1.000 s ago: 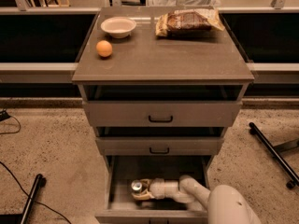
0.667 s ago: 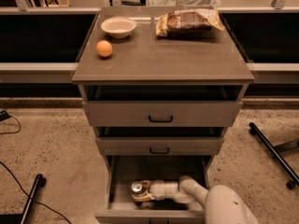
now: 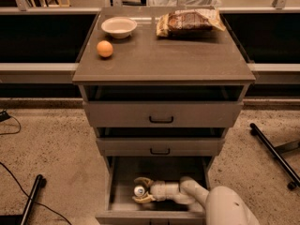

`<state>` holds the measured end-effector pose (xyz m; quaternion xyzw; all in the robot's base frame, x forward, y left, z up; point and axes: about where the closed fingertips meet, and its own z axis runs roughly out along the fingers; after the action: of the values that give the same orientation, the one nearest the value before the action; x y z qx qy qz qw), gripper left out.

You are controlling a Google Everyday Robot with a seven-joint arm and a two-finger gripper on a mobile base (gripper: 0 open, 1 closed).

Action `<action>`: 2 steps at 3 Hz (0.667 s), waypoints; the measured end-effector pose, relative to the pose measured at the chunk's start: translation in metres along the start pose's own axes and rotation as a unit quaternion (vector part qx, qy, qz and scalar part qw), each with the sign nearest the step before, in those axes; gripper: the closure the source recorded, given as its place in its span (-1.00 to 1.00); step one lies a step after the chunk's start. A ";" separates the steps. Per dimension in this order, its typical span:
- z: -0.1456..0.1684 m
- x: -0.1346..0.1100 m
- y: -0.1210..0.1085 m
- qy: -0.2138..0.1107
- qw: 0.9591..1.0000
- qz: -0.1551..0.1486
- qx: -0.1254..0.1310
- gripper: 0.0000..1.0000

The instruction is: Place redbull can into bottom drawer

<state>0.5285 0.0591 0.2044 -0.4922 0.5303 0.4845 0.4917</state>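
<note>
The bottom drawer (image 3: 123, 201) is pulled open at the foot of the cabinet, showing its grey floor. The redbull can (image 3: 138, 191) stands upright inside the drawer, its shiny round top facing up. My gripper (image 3: 142, 191) reaches in from the right, low over the drawer floor, with its fingers (image 3: 143, 182) opening around the can. My white arm (image 3: 197, 196) comes in from the lower right and hides part of the drawer's right side.
On the cabinet top stand a white bowl (image 3: 119, 26), an orange (image 3: 105, 48) and a chip bag (image 3: 190, 21). Two shallower drawers with black handles (image 3: 161, 120) are above. Black legs (image 3: 274, 153) lie on the floor right, a cable (image 3: 18, 186) left.
</note>
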 end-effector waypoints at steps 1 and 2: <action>0.000 0.000 0.000 0.000 1.000 0.000 0.000 -1.00; 0.002 -0.002 0.002 0.004 1.000 0.006 -0.004 -1.00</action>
<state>0.5263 0.0614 0.2067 -0.4930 0.5332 0.4880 0.4844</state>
